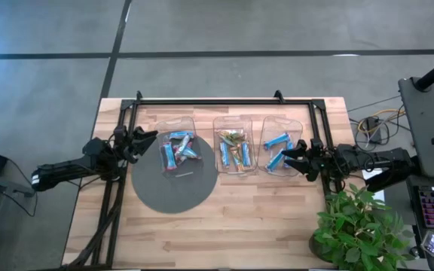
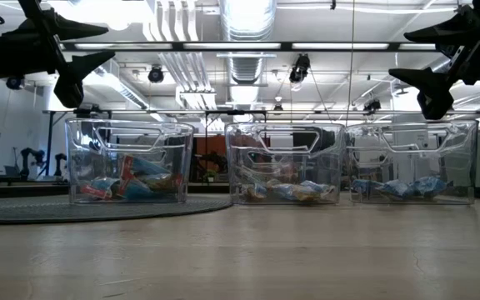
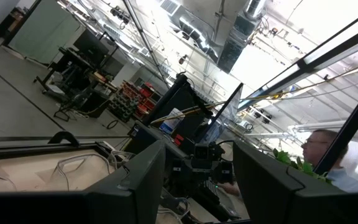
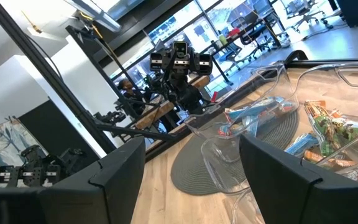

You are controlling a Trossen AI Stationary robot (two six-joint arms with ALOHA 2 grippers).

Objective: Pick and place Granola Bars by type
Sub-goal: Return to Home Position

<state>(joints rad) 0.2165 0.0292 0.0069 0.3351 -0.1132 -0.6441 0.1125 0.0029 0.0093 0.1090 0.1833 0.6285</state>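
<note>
clear glossy plastic bins on a matt, light wooden table

The bars are small, flat and wrapped. They all lie in three clear bins that stand in a row.

The left bin holds a little heap of blue bars with bits of red on them. They lie across each other, some tipped up.

The middle bin holds a mix. Tan and green bars lie at the far end. Blue ones lie beside them, nearer the front.

The right bin holds only blue bars. They lie flat on the bottom, turned at a slant.
</note>
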